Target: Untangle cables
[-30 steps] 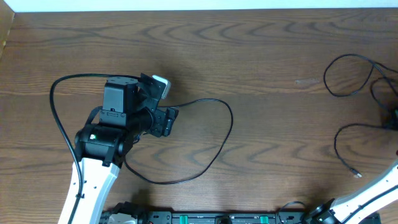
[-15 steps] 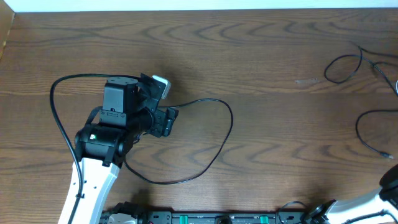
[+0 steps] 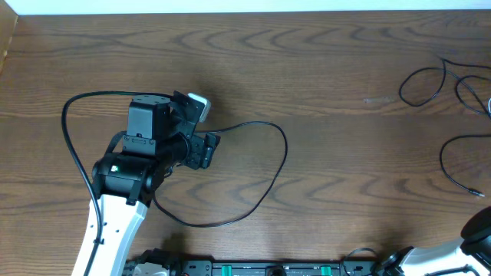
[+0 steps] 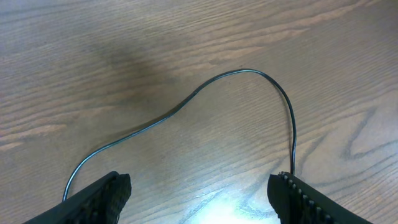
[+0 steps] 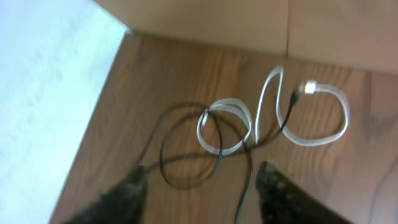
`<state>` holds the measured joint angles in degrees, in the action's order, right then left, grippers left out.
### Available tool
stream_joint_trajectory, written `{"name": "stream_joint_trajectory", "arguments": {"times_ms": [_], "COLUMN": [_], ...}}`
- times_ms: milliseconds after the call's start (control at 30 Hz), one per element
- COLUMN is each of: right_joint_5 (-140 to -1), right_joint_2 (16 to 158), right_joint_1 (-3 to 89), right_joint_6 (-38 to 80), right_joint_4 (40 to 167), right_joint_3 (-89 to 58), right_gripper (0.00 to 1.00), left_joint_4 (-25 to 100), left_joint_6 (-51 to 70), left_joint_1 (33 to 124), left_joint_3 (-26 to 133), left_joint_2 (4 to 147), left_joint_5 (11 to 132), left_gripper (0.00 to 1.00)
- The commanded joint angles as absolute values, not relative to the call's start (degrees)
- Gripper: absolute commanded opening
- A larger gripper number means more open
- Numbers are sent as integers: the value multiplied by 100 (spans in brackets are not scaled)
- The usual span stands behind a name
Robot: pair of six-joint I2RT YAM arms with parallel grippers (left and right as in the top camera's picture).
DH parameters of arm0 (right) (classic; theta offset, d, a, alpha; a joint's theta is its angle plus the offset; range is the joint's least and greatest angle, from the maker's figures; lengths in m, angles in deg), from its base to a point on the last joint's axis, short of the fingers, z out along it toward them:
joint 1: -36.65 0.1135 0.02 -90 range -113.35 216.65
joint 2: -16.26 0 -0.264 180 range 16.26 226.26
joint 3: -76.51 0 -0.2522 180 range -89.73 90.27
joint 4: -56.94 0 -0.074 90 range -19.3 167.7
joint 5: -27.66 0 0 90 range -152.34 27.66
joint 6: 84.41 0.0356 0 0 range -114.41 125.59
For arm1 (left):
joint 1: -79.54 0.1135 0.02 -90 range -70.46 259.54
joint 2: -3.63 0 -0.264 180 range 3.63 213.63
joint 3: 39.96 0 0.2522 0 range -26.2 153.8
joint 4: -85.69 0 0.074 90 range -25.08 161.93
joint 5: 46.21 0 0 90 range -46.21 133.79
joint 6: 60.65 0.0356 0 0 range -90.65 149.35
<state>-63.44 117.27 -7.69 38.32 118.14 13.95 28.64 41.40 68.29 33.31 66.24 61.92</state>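
A long black cable (image 3: 272, 180) lies in a wide loop on the wooden table, curving round my left arm. My left gripper (image 3: 205, 147) sits inside that loop; in the left wrist view it (image 4: 199, 202) is open and empty, with the black cable (image 4: 249, 71) arcing on the table ahead of it. More black cables (image 3: 426, 77) lie in loose loops at the far right. The blurred right wrist view shows my right gripper (image 5: 199, 190) open above a white cable (image 5: 311, 134) looped together with a thin black cable (image 5: 168, 155). One black strand runs down between the spread fingers, unheld.
My right arm (image 3: 476, 234) shows only at the bottom right corner of the overhead view. In the right wrist view, the table's edge (image 5: 106, 106) runs diagonally on the left and a light wooden panel (image 5: 249, 25) stands behind the cables.
The right gripper went from shut to open, and the right arm drew back toward the bottom right corner. The black loops at the far right slid rightward. The left arm has not moved.
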Motion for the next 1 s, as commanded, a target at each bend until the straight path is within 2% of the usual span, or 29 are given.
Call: {"name": "stream_joint_trajectory", "arguments": {"times_ms": [0,133,233,400,600,667,733,767,833,967], "right_joint_5": [-6593,-6578,-6456,-5835,-5815,-5820,-5820,-5820,-5817,-5795], "right_joint_2": [11808,12040,12328,12954,13819,14031,14167,14191,14186,13937], "right_joint_1": [-290,446,1017,1692,1989,2018,2024,2024,2011,1906], "right_joint_6": [3981,3780,3585,3557,3227,3227,3227,3225,3129,3122], "right_joint_4": [12026,12242,12258,12210,12255,12332,12393,12415,12437,12481], "right_joint_3": [1439,1439,1439,1439,1439,1439,1439,1439,1441,1472], "right_gripper": [71,81,82,98,99,92,79,63,1,1], "left_joint_4": [2851,2851,2851,2851,2851,2851,2851,2851,2851,2846], "left_joint_6": [4154,4154,4154,4156,4156,4156,4156,4156,4156,4156], "left_joint_1": [6860,6860,6860,6860,6860,6860,6860,6860,6860,6860], "left_joint_3": [3366,3366,3366,3366,3366,3366,3366,3366,3366,3366], "left_joint_2": [6610,6610,6610,6610,6610,6610,6610,6610,6610,6610], "left_joint_5": [6258,6258,6258,6258,6258,6258,6258,6258,6258,6258], "left_gripper": [76,76,76,76,77,77,76,77,77,76]}}
